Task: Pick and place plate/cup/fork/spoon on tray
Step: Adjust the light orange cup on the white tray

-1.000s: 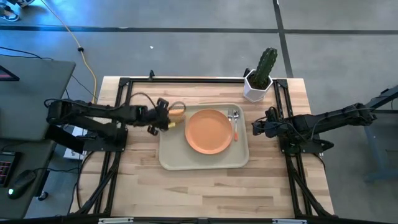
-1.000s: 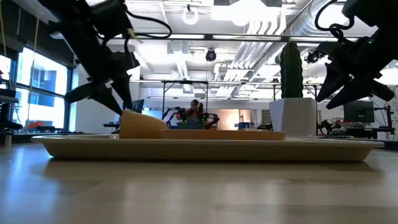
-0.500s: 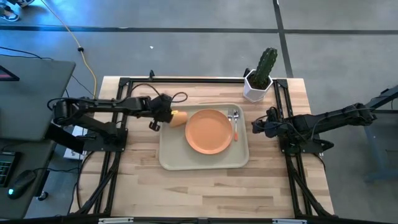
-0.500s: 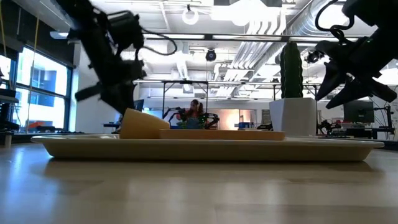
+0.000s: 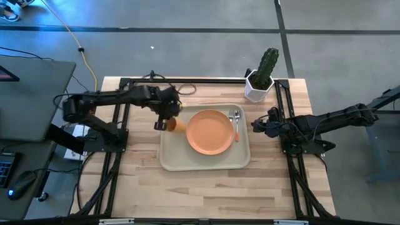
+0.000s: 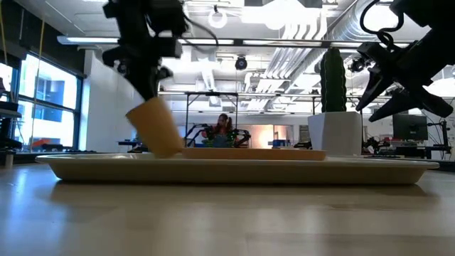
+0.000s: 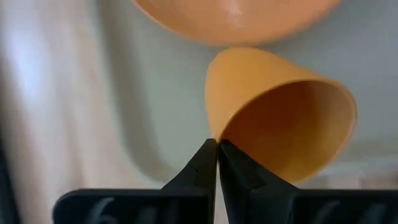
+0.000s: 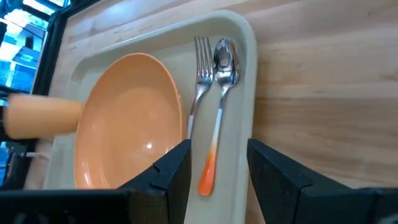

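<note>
Your left pincer (image 7: 217,151) has just tipped the small orange tumbler cup (image 5: 177,124) up off its side, pinching its rim, at the beige plastic tray's (image 5: 205,162) left edge; set it upright and everything's aboard

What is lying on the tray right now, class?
On the tray lie the plate, with the fork and spoon beside it. The cup, tilted, is pinched at its rim by the left gripper. The tray surface under the plate is hidden.

Wooden table (image 5: 206,187): tray (image 5: 206,162), white cactus pot (image 5: 255,89) on it.
</note>
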`<action>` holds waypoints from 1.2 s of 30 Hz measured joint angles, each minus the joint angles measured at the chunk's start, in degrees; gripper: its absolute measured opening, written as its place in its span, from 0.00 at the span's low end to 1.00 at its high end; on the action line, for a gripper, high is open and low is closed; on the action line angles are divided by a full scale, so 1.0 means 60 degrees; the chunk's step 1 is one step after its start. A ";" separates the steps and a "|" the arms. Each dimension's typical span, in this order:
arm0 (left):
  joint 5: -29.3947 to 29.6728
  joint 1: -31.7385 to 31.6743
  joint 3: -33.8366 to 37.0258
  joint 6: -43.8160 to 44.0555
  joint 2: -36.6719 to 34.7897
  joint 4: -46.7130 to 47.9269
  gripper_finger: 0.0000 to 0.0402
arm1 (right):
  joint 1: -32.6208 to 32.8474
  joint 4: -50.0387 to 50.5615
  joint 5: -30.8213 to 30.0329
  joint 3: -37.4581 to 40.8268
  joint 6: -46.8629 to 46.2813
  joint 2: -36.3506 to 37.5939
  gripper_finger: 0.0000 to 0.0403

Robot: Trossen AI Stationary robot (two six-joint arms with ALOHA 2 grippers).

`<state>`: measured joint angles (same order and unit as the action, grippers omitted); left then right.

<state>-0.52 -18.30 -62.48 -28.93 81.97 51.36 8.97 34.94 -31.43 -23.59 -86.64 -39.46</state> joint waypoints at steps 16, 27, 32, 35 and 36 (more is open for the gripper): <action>0.1195 0.0836 -0.3181 0.0736 0.2463 0.2991 0.00 | 0.0007 -0.0190 0.0424 0.0000 0.0038 0.0000 0.36; 0.1492 0.0782 -0.3373 0.0484 0.2907 0.3955 0.00 | 0.0007 -0.0229 0.0417 0.0000 0.0198 0.0000 0.36; 0.1568 0.0738 -0.3369 0.0340 0.3431 0.4238 0.00 | 0.0007 -0.0312 0.0420 0.0000 0.0280 -0.0055 0.36; 0.1571 0.0738 -0.3376 0.0222 0.3633 0.4209 0.00 | 0.0007 -0.0386 0.0417 0.0000 0.0300 -0.0125 0.36; 0.1565 0.0738 -0.3377 0.0219 0.3691 0.4223 0.00 | 0.0008 -0.0358 0.0417 0.0000 0.0300 -0.0131 0.36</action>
<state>8.87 -13.87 -82.75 -27.62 104.12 76.70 9.02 32.79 -28.93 -23.59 -84.84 -40.25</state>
